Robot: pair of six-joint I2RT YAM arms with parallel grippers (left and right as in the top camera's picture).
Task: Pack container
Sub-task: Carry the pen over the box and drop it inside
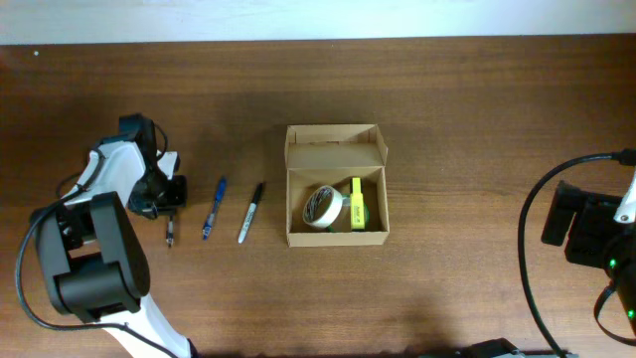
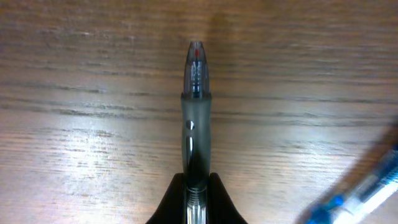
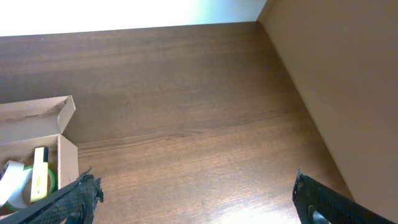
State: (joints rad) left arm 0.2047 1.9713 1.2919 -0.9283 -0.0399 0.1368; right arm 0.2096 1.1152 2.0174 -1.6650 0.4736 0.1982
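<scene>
Grey pen (image 2: 196, 124) nearest lens, tip pointing away, over surface (image 2: 74, 93); left tool (image 2: 196, 198) pinching its barrel. Whether pen is lifted, we cannot tell. Blue pen (image 1: 215, 207) and black marker (image 1: 251, 212) lie between it and container (image 1: 335, 238). Container sits mid-surface, lid flap (image 1: 333, 149) open toward far side, tape roll (image 1: 323, 207) and yellow highlighter (image 1: 357, 204) inside. Right tool (image 3: 196, 205) spread wide, empty, well apart. We judge container light, thin-walled, easily dented, apt to slide. Hold by side walls, or by flap's free edge for closing.
</scene>
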